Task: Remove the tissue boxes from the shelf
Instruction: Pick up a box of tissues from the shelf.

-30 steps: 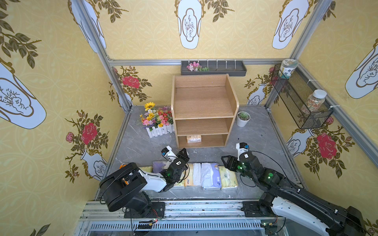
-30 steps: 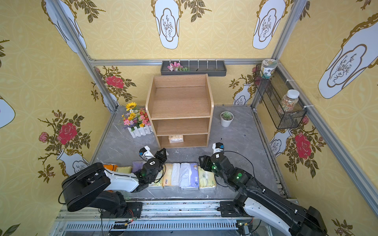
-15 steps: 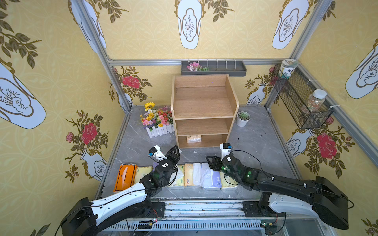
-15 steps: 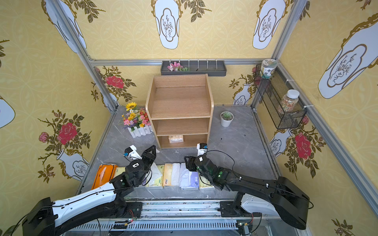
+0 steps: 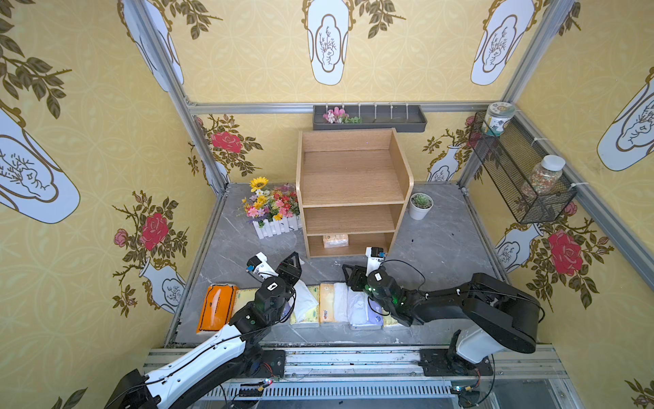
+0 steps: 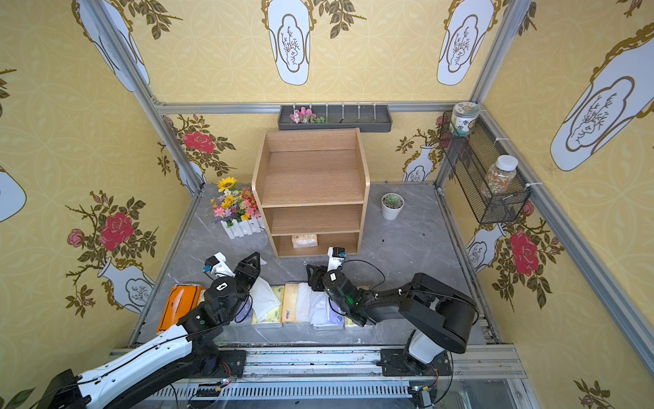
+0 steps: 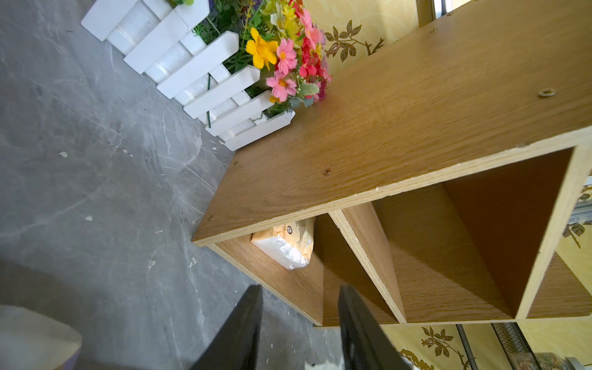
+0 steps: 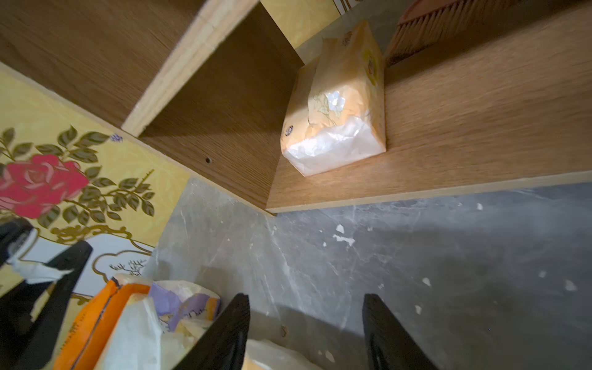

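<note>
In both top views the stereo head sat high above the front rail (image 5: 354, 357), tilted steeply down and facing the back wall (image 5: 407, 63), far enough off to take in the whole cell. The shelf (image 5: 354, 184) (image 6: 311, 184) stood mid-frame, shifted slightly sideways between the two. The left wrist camera looked along the left gripper (image 7: 299, 294) from close in, rolled, at the shelf's outer side panel and open front. The right wrist camera sat low near the grey floor (image 8: 416, 256), looking past the right gripper (image 8: 304, 299) into the bottom tier. All four views shared the tan tissue pack (image 5: 335, 240) (image 6: 304, 240) (image 7: 285, 243) (image 8: 336, 112) lying there.
</note>
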Available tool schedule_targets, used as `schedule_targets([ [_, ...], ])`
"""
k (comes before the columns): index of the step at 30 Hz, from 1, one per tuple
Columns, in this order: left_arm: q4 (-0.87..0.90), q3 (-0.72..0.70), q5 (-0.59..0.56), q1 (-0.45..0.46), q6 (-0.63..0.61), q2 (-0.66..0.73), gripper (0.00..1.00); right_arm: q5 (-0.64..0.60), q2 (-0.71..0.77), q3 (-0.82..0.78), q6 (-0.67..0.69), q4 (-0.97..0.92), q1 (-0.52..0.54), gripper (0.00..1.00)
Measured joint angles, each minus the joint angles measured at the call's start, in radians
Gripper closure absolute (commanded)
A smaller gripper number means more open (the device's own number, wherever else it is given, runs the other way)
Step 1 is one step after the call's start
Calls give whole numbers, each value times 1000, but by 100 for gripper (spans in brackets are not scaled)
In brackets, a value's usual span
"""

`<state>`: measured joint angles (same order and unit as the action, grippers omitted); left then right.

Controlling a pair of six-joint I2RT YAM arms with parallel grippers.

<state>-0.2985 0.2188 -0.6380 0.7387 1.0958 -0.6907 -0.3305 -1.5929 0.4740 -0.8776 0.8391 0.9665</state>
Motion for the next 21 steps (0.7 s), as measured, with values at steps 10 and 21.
schedule_targets([
  [10,0,16,45,-43,4,1,57,58,-124,-2,-246,174,-110,44],
  [21,-7,-9,69,-46,30,-4,57,160,-167,43,-335,204,-183,44],
])
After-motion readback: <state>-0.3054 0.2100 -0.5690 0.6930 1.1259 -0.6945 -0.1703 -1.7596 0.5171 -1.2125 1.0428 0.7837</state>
